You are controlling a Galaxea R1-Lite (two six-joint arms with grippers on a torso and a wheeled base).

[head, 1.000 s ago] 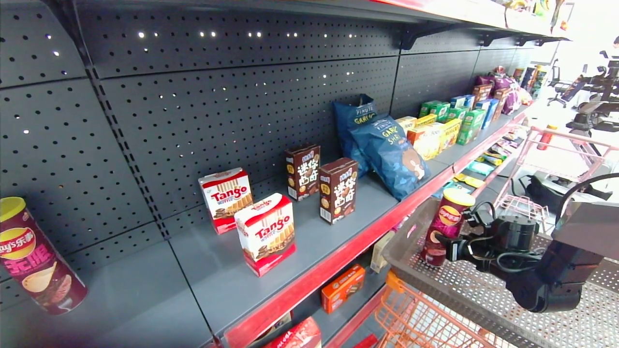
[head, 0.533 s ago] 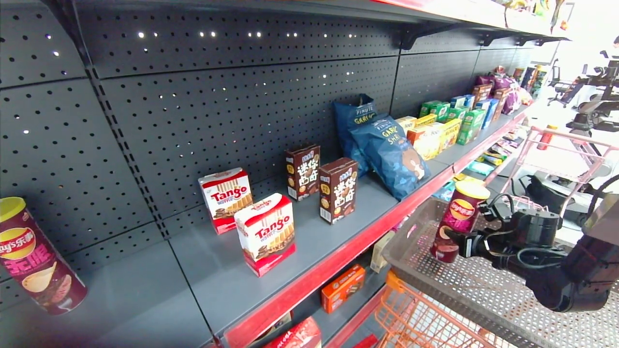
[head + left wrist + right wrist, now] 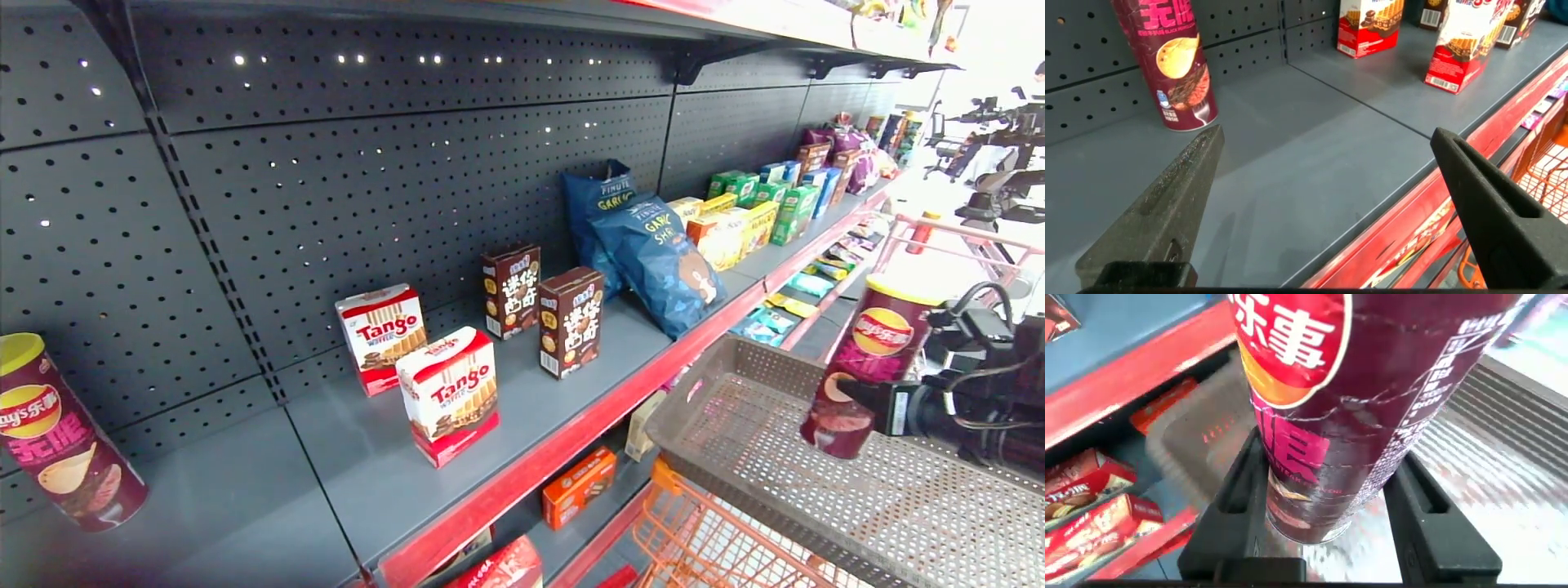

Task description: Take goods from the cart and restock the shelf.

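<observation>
My right gripper (image 3: pixel 878 400) is shut on a maroon chip can (image 3: pixel 869 361) with a yellow lid, holding it upright above the cart's grey perforated tray (image 3: pixel 735 457). The right wrist view shows the chip can (image 3: pixel 1364 416) clamped between both black fingers (image 3: pixel 1241 498). A second identical chip can (image 3: pixel 57 437) stands on the grey shelf (image 3: pixel 343 457) at the far left. In the left wrist view my left gripper (image 3: pixel 1327 192) is open over the bare shelf board (image 3: pixel 1315 147), with that shelf can (image 3: pixel 1172 65) just beyond it.
On the shelf stand two red-white wafer boxes (image 3: pixel 449 392), two brown boxes (image 3: pixel 570 320), blue snack bags (image 3: pixel 657 261) and green and yellow cartons (image 3: pixel 759 208). A red shelf lip (image 3: pixel 571 441) runs along the front. An orange cart frame (image 3: pixel 702 539) sits below the tray.
My right gripper has lifted the chip can up off the cart tray and carried it to the right, nearer the camera. The shelf goods have not moved.
</observation>
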